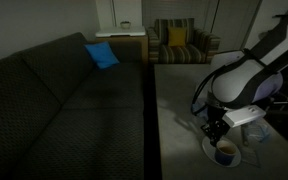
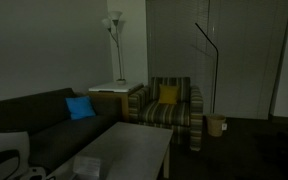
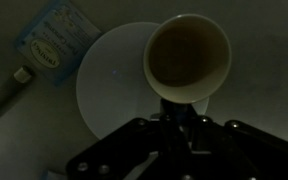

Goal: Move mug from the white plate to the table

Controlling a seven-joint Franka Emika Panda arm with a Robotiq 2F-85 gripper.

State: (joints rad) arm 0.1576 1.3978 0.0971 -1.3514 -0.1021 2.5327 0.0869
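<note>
The mug [image 3: 187, 60] sits just ahead of the hand [image 1: 216, 133], over the rim of the white plate [image 3: 109, 85]. It is most likely gripped, as the fingers are at its edge, though how far apart they are held cannot be told. It should be raised straight before being carried sideways, so the rim is cleared. Bare table [image 1: 179, 115] is offered on the hand's side away from the packet [image 3: 56, 42].

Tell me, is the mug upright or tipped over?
Upright: in the wrist view the mug shows its round mouth, and in an exterior view it stands on the white plate.
</note>
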